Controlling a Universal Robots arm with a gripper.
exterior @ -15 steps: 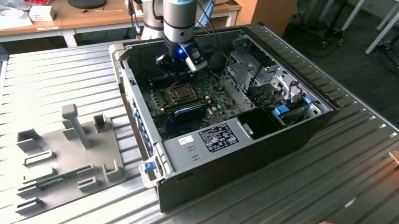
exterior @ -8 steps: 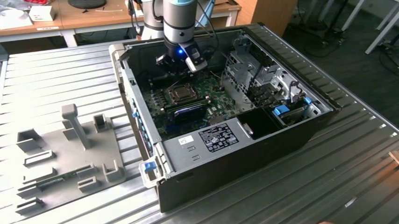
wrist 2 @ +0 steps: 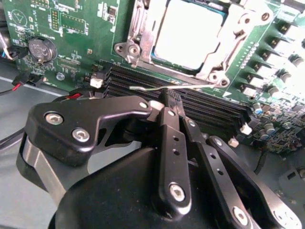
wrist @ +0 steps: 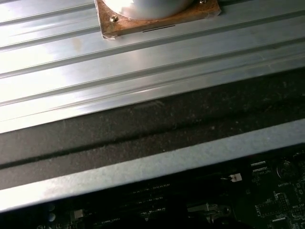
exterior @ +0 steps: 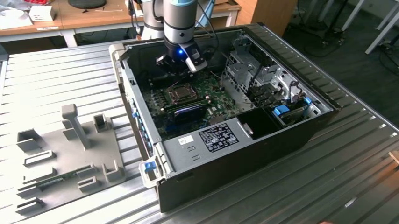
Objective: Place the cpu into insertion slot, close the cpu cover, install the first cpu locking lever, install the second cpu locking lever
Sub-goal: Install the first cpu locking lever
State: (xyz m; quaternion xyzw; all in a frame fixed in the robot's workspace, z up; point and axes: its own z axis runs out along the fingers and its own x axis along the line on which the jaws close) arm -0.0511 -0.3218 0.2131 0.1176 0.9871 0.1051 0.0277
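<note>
Two wrist views split the scene between them. In the second wrist view the claw (wrist 2: 167, 102) points at the green board (wrist 2: 81, 24), its two black fingers (wrist 2: 172, 143) pressed tight together. A thin lever wire (wrist 2: 147, 88) runs crosswise just past their tips, and they do not pinch it. Beyond the wire and a bank of long black memory slots (wrist 2: 143, 76) lies the chip (wrist 2: 188, 31), a flat square with a pale, glaring silver top. A shiny cover frame (wrist 2: 143, 26) lies flat around its edges. A round coin battery (wrist 2: 42, 49) sits on the board, well apart from the chip.

The first wrist view shows instead the ribbed metal table (wrist: 143, 62) and the grey rim of the computer case (wrist: 143, 167), with a dim strip of board below it.

In the exterior view the case lies open on the table. The arm reaches down into it, and the claw hangs over the board just beside the socket (exterior: 181, 93), toward the case's far wall. A grey holder tray (exterior: 68, 154) rests on the table at the exterior view's left.
</note>
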